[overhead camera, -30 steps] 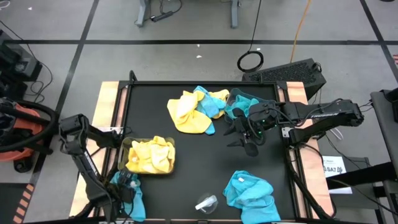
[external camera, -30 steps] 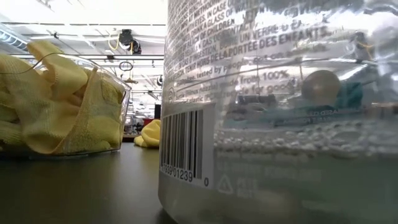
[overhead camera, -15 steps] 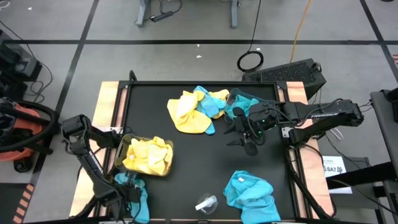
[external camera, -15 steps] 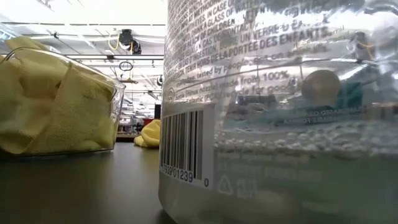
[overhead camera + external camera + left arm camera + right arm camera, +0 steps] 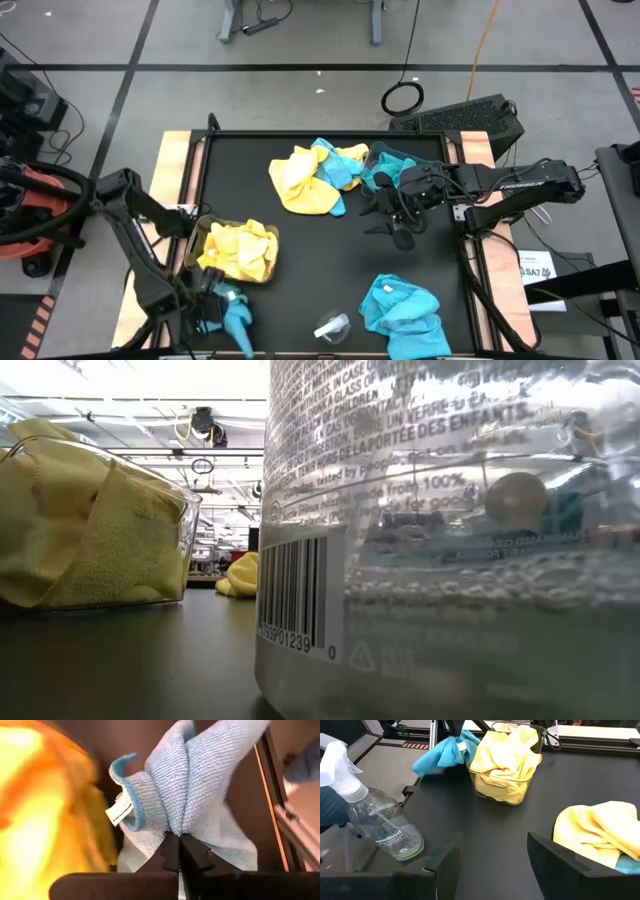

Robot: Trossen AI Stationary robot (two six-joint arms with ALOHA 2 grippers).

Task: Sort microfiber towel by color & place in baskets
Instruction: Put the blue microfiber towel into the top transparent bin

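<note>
Black tabletop (image 5: 330, 250) holds a mixed yellow/teal towel pile (image 5: 315, 178) at the far middle, still unsorted. Clear basket (image 5: 236, 250) of yellow towels sits near left; teal towels (image 5: 402, 305) heap near right. Spray bottle (image 5: 382, 830) stands upright, blocking the low view. Left gripper (image 5: 215, 305) fingers clenched on a teal towel (image 5: 190, 785), pinched mid-fold beside the yellow basket, likely for carrying across. Right gripper (image 5: 392, 215) hovers mid-tabletop, fingers spread, empty.

a clear spray bottle (image 5: 450, 540) is filling the low view, hiding the table behind it; beside it, the yellow-towel basket (image 5: 150, 550) is running off the edge.
</note>
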